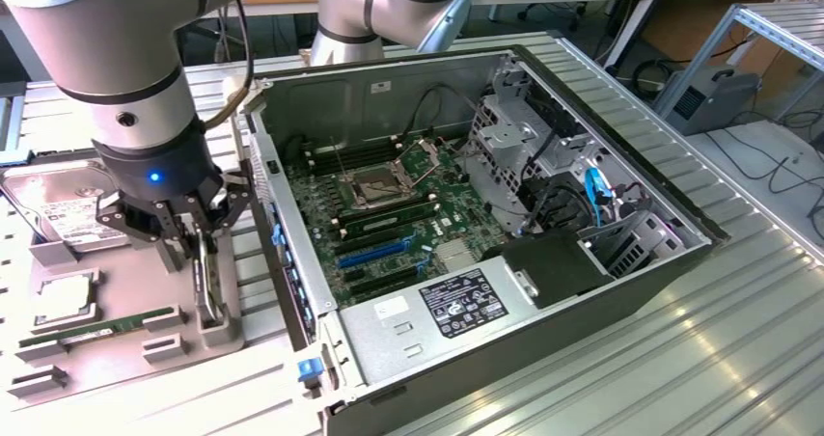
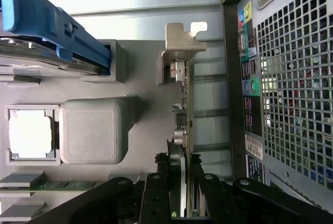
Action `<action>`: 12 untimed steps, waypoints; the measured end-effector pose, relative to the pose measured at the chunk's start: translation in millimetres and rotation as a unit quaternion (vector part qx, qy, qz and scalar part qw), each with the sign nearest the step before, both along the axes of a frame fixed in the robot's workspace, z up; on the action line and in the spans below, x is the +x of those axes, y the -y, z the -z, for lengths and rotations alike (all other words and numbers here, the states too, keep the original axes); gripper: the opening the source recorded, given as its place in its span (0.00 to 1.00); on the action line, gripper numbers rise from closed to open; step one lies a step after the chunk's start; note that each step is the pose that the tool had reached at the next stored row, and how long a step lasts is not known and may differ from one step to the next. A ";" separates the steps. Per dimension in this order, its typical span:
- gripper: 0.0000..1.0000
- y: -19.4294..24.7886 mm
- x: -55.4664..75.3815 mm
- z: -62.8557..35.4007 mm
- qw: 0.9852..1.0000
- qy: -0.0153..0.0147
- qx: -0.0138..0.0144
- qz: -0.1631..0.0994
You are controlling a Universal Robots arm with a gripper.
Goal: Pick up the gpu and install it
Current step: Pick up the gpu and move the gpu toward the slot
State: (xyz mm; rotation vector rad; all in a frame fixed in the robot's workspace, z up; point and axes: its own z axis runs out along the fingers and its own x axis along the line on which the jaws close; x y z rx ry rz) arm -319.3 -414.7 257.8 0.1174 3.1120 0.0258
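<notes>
- gpu [image 2: 186, 114]: stands on edge in a slot of the grey parts tray [image 1: 123, 378], at the exterior view's left of the open PC case [image 1: 515, 330]. It runs along just beside the case's perforated rear panel [image 2: 291, 104].
- It is not lifted and not installed. Its silver end bracket [image 2: 179, 47] sits against the tray's end post.
- gripper [image 2: 183, 161]: straddles the card's upper edge, at the end away from the bracket, one finger on each face. I see no gap between pads and board, so I read it as clamped on the gpu.
- Handling, my judgement:
  - The card is light, thin and stiff.
  - A flat-face pinch like this suits it, since the faces are the only broad surfaces.
  - The small parts along the board, seen in the wrist view, are fragile, so pads belong on bare board or on the dark face.
  - The bracket is smooth metal and likely slippery, so it makes a poor grip point.
  - The hold is off-centre, so the card may tilt toward the bracket end once it is free of the slot.
- Also on the tray: hard drive [image 1: 65, 214], CPU [image 1: 65, 301] and RAM stick [image 1: 110, 325], all apart from the gripper.
- Inside the case: the motherboard [image 1: 386, 214] lies exposed, and its blue expansion slots [image 1: 373, 253] look unoccupied.
</notes>
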 end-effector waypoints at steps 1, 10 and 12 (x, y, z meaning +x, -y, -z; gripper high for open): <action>0.27 0.0 0.0 -0.6 1.000 0.000 0.000 0.000; 0.27 0.0 0.0 -3.3 1.000 0.000 0.000 0.000; 0.27 0.0 0.0 -3.9 1.000 0.000 0.000 0.000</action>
